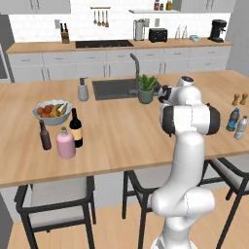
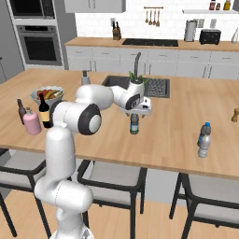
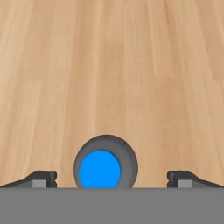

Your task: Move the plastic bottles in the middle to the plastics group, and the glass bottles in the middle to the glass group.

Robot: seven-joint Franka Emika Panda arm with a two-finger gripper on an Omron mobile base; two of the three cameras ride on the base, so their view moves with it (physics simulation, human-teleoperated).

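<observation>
Where the wooden island counter (image 2: 186,116) runs broad across both base views, the white arm (image 2: 77,116) reaches out over its middle, and the gripper (image 2: 136,111) hangs directly above a blue-tinted bottle (image 2: 134,124) that stands upright on the wood in front of the sink (image 2: 154,87) and the potted plant (image 2: 136,78). Seen from the hand view, the two fingers (image 3: 41,179) are spread wide with the bottle's round blue-centred top (image 3: 105,162) between them, a clear gap of bare counter on each side, so they hold nothing and touch nothing (how high the tips sit over the cap cannot be told from there). In the left base view the arm's own body covers that bottle, but this view gives the left end of the counter plainly: the fruit bowl (image 1: 52,111), the black wine bottle (image 1: 76,128) with its yellow label, the squat pink bottle (image 1: 65,143) just in front of it and close against it, and the slim dark-brown bottle (image 1: 44,135) a little to their left. At the right end two small water bottles stand just beside each other, a blue-tinted one (image 1: 233,120) and a clear one (image 1: 240,128); in the right base view they overlap as one shape (image 2: 204,139). Behind them are the brown shakers (image 1: 240,99), and the grey soap dispenser (image 1: 83,90) stands left of the sink.
</observation>
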